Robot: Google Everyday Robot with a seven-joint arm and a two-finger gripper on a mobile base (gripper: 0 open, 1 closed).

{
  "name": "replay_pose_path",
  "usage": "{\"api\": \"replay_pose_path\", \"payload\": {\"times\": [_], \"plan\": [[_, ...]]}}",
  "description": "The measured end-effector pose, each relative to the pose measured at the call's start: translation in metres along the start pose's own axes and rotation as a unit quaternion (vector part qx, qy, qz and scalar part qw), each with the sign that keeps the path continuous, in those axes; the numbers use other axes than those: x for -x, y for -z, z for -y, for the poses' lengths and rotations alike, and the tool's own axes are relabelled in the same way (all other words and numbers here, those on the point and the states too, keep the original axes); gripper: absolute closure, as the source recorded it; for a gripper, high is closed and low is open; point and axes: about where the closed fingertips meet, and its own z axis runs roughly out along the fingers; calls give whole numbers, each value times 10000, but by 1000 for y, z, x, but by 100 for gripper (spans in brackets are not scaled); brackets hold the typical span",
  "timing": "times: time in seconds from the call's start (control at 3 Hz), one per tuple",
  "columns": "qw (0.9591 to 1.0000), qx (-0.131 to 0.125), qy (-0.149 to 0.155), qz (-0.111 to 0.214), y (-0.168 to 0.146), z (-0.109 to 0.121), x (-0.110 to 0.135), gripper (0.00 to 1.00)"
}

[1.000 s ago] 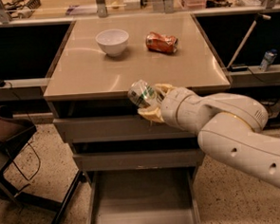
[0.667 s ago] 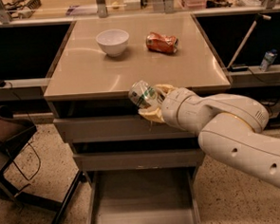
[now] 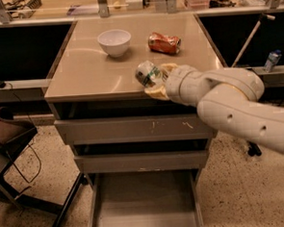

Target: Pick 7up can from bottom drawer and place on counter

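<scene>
Beige bench (image 3: 81,73) tops a drawer cabinet, carrying a white bowl (image 3: 114,42) and a dented orange can (image 3: 164,42) toward the back; over its front edge the pincer (image 3: 153,80) pinches the 7up can (image 3: 148,73), tilted between its pale fingers (image 3: 156,92); below, the bottom drawer (image 3: 145,209) stands pulled out.

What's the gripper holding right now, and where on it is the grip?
The gripper holds the 7up can across its side wall, a finger on either side, above the front edge of the counter.

White bowl (image 3: 114,41) — near it, a dented orange can (image 3: 164,42).
</scene>
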Motion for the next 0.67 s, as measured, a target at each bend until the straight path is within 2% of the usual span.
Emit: {"api": "replay_pose_path", "payload": {"times": [0.33, 0.67], "plan": [[9989, -428, 174, -17, -25, 72, 18, 100], [9963, -743, 412, -109, -33, 126, 49, 100]]}}
